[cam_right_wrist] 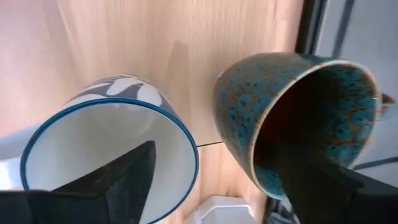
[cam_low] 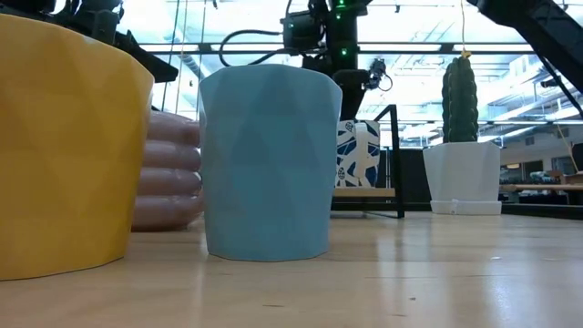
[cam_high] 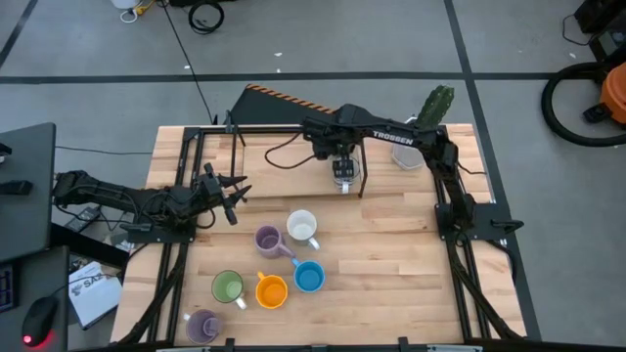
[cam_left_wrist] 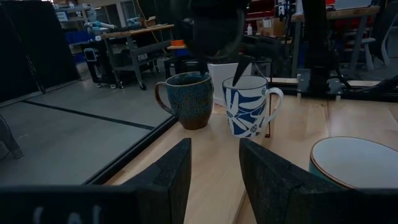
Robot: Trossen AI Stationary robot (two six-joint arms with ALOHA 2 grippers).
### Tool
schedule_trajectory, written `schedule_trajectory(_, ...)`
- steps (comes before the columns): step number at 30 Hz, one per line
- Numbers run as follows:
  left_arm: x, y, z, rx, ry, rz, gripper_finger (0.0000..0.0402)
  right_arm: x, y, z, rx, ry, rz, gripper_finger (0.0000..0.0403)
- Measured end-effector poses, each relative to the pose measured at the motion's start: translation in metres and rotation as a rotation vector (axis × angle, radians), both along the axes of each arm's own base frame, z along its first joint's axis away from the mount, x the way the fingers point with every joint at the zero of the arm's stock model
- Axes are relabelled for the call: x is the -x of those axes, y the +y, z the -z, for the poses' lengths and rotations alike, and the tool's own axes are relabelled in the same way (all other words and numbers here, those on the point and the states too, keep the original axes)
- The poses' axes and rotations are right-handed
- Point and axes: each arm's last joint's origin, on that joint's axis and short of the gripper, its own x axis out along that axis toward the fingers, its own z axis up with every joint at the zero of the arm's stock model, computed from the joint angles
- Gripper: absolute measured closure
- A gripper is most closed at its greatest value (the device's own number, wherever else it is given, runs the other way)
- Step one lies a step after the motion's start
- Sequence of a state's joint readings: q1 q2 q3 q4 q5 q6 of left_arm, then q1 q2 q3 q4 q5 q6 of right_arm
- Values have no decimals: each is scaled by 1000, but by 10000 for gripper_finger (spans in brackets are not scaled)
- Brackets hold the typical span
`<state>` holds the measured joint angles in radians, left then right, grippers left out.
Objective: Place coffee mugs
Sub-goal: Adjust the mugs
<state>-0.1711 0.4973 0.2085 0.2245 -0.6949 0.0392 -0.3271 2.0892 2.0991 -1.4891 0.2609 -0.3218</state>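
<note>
Right gripper (cam_high: 341,183), jaws spread, hangs over the patterned mug (cam_right_wrist: 112,146) beside the dark mug (cam_right_wrist: 298,118). Left gripper (cam_left_wrist: 214,168) waits part-open. Mugs look rigid, glazed, slippery, breakable; the rim wall seems the best hold.

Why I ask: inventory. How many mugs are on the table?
8: six clustered in front, purple, white, blue, orange, green, second purple; two behind under the right gripper, patterned and dark.
</note>
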Motion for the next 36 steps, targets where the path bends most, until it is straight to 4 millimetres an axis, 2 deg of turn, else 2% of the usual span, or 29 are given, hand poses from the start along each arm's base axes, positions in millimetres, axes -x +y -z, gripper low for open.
schedule_trajectory(5, 0, 0, 0, 0, 0, 0, 261, 6, -17, 1, -72, -29, 25, 65)
schedule_trajectory(12, 0, 0, 0, 0, 1, 0, 261, 8, -31, 2, -124, -81, 28, 95)
schedule_trajectory(23, 0, 0, 0, -1, 2, 0, 261, 10, -32, 20, -148, -25, 10, 158)
schedule_trajectory(30, 0, 0, 0, -1, 2, 0, 261, 10, -33, 21, -144, -26, 8, 203)
schedule_trajectory(36, 0, 0, 0, -1, 2, 0, 261, 10, -33, 21, -143, -22, -10, 226)
